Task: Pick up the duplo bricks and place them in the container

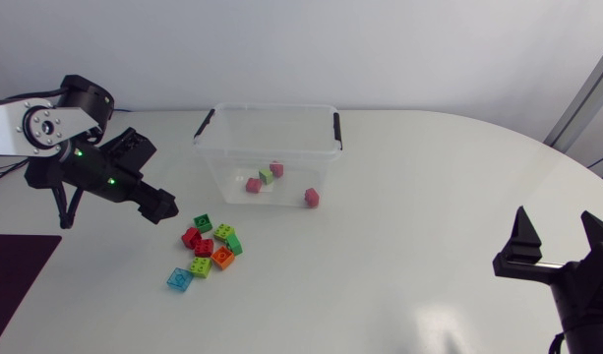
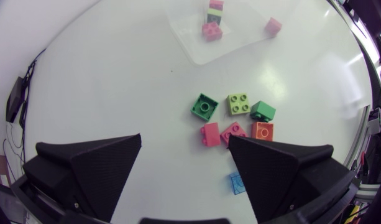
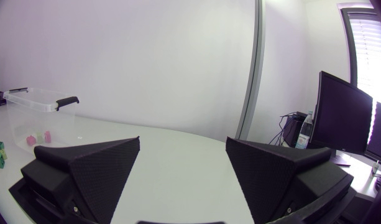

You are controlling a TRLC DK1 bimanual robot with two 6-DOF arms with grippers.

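Loose bricks (image 1: 205,246) lie just before the container (image 1: 271,110).

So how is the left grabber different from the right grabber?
The left gripper sits right beside the loose bricks, near the container; the right gripper is far from them, at the other side of the table. The left gripper points down at the bricks; the right gripper points level, across the table. Both are black, open and empty.
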